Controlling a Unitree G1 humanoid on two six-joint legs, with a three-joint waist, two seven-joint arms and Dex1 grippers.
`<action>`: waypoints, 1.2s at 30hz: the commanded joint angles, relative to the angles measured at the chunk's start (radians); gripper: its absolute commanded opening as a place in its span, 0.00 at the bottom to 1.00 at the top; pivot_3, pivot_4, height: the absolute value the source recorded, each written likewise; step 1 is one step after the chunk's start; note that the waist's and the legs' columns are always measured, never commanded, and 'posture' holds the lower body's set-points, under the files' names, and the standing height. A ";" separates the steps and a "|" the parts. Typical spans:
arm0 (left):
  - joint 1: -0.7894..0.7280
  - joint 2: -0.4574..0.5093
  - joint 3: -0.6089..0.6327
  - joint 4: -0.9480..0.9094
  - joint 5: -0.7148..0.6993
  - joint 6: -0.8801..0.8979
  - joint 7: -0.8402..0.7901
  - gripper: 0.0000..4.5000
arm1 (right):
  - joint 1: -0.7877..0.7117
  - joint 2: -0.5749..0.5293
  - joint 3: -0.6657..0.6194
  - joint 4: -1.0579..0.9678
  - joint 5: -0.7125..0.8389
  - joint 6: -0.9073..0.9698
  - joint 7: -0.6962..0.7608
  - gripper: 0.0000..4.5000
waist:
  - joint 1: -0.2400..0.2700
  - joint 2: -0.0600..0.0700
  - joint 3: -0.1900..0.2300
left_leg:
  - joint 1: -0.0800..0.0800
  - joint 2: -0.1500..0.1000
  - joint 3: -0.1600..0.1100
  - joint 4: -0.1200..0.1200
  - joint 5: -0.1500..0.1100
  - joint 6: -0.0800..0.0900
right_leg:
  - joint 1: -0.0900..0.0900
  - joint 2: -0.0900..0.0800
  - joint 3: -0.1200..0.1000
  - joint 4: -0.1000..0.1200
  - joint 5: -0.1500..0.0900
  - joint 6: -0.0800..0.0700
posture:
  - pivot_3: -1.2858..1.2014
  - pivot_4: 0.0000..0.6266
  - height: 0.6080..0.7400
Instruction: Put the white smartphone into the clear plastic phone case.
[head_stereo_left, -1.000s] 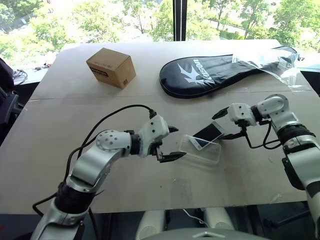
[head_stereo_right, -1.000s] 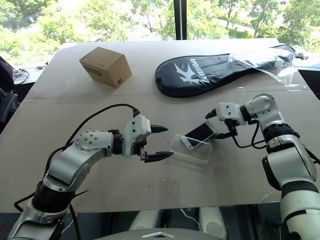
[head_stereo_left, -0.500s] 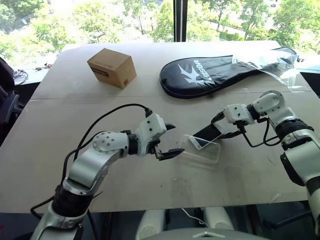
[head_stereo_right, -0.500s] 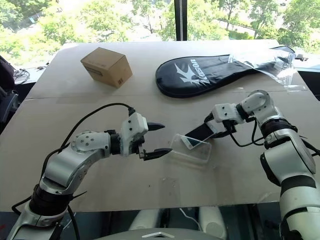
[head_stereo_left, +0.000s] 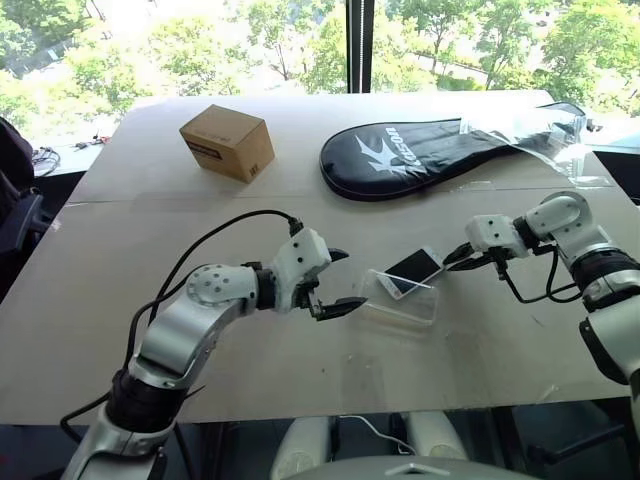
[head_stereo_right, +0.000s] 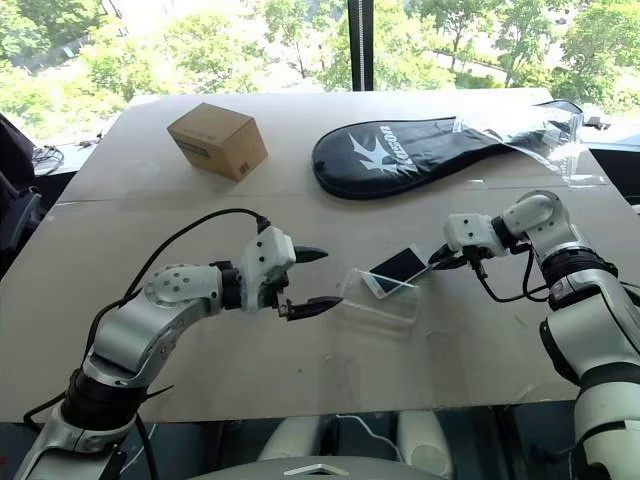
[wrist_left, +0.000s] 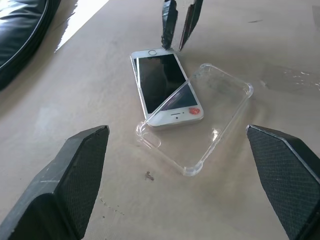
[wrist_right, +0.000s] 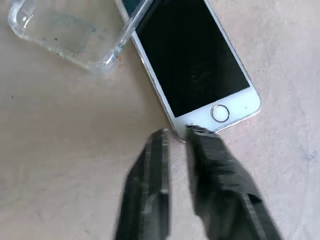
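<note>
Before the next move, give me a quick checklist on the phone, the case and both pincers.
1. White smartphone screen up: ok.
2. Phone seated squarely in clear case: not ok, one end lies in it at an angle, the rest sticks out over the rim.
3. Left pincer open beside the case: ok.
4. Right pincer at the phone's home-button end, fingers nearly together: ok.
5. Right pincer gripping the phone: cannot tell.

Clear plastic phone case (wrist_right: 75, 35) cut off at edge; right fingers (wrist_right: 150, 195) blurred.
</note>
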 joint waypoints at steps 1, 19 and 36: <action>-0.010 0.010 0.007 0.000 -0.001 -0.029 -0.012 1.00 | -0.003 -0.016 0.028 -0.087 0.058 0.054 0.093 0.56 | 0.000 0.002 0.001 | -0.002 0.000 0.000 0.000 0.000 0.000 | -0.002 0.000 0.000 0.000 0.000 0.000 | 0.52 0.24 1.00; 0.047 0.016 0.026 -0.047 0.004 -0.016 0.039 1.00 | -0.132 0.146 0.154 0.029 -0.096 -0.134 0.093 0.99 | -0.006 0.001 0.001 | -0.029 0.000 0.000 0.002 0.001 -0.001 | -0.032 0.001 0.001 0.004 0.000 0.000 | 0.52 0.24 1.00; 0.062 0.012 0.015 -0.055 0.011 -0.023 0.070 1.00 | -0.181 0.157 0.316 0.168 -0.235 -0.076 0.093 0.60 | 0.004 -0.005 -0.005 | -0.009 -0.001 -0.001 0.001 0.001 -0.002 | -0.014 0.002 0.004 0.006 0.000 -0.001 | 0.52 0.24 1.00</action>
